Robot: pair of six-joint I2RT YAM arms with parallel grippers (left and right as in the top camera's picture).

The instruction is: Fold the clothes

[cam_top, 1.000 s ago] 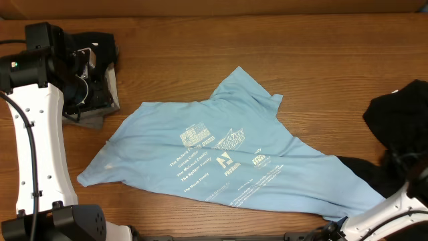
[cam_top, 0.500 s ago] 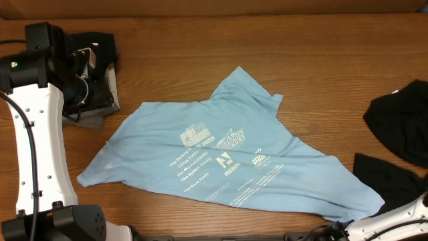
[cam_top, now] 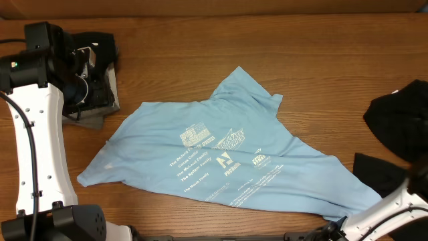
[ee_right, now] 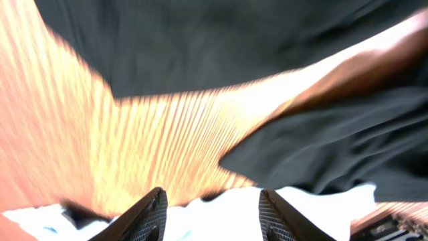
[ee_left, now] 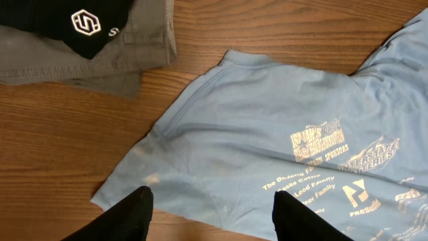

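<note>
Blue T-shirt (ee_left: 267,114) near black garment (ee_left: 73,20) on grey garment (ee_left: 127,57)

Lt blue T-shirt (cam_top: 221,161) w/ white lettering; black shirts (cam_top: 401,117); grey garment (ee_left: 134,50); brown wood-grain table (cam_top: 321,60).

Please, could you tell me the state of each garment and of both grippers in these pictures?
Light blue T-shirt: unfolded, spread out, print up.
Grey garment: folded, under the black garment.
Black garment: folded, on the grey one.
Black clothes on the right: crumpled, unfolded.
Left gripper: open, empty.
Right gripper: open, empty.
</note>
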